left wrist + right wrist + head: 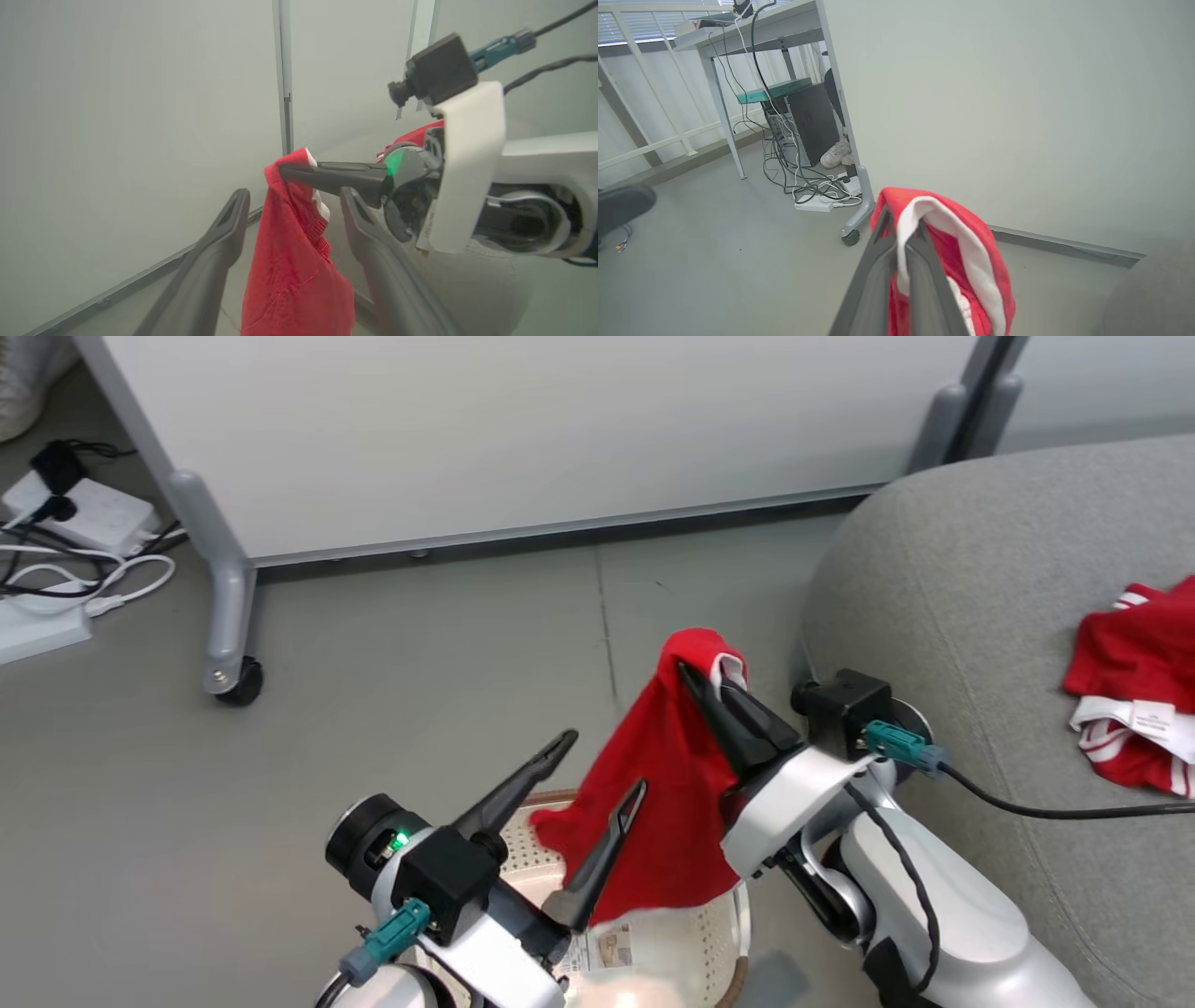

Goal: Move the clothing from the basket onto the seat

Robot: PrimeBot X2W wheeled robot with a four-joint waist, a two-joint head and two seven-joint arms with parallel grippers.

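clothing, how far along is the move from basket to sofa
Done: first garment lies on the sofa. In hand: right tool shut on the second garment, hanging above the basket; left tool open around it. Left: carry it to the sofa. Visible basket floor shows no more clothing.

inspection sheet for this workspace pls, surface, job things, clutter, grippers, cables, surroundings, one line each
surface: smooth grey floor.
job's things: bright red garment with white trim hanging over the cream-white perforated plastic basket; second red garment lying on the large grey fabric sofa.
clutter: pale shoes under a desk.
grippers: right gripper shut on the hanging garment's top; left gripper open, fingers either side of it.
cables: white power strip with tangled leads; black cable off the right wrist.
surroundings: white partition panel on castors.
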